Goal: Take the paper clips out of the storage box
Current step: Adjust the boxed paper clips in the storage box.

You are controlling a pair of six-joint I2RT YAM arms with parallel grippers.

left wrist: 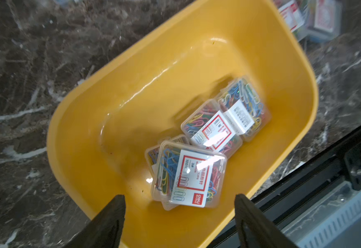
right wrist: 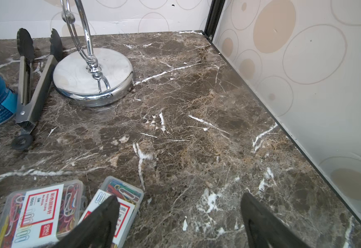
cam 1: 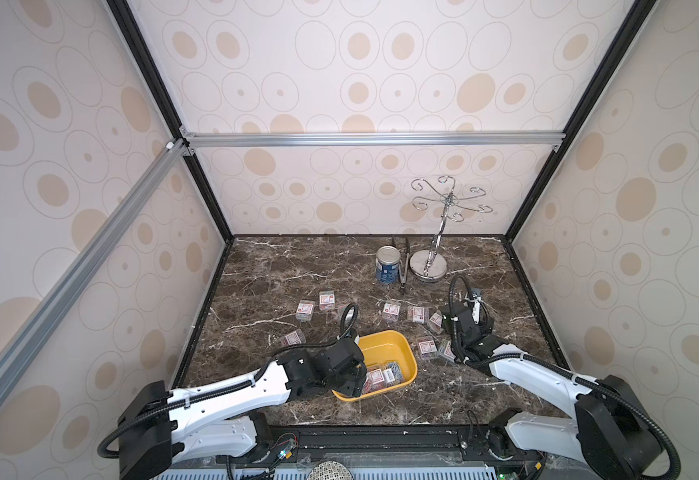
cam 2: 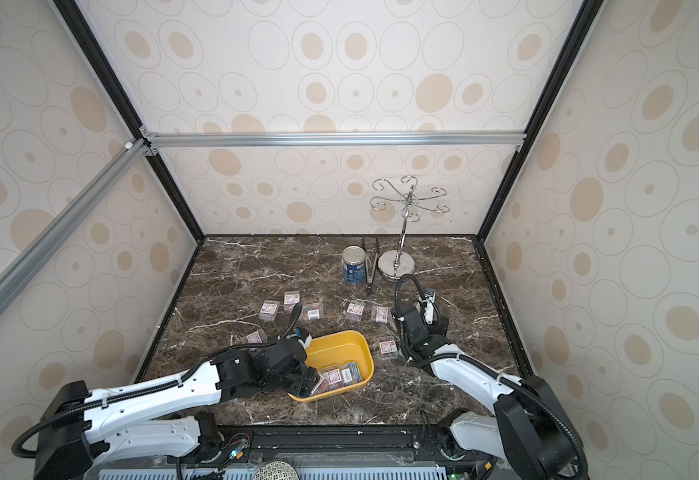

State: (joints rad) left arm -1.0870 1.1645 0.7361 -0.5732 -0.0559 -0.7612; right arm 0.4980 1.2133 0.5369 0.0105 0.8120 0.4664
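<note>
Yellow box [left wrist: 102, 90] sat nearest me on the bench [cam 1: 277, 270], a few clear cases [left wrist: 188, 176] of clips heaped at its near end. My left pincer [left wrist: 179, 197] hung over them, jaws apart, empty. Light, stiff, slick plastic, I judged; I'd take the top case across its flat sides. Farther out, my right pincer [right wrist: 179, 196] stood apart and empty, just beside more cases [right wrist: 40, 214] lying out on the bench.
</note>
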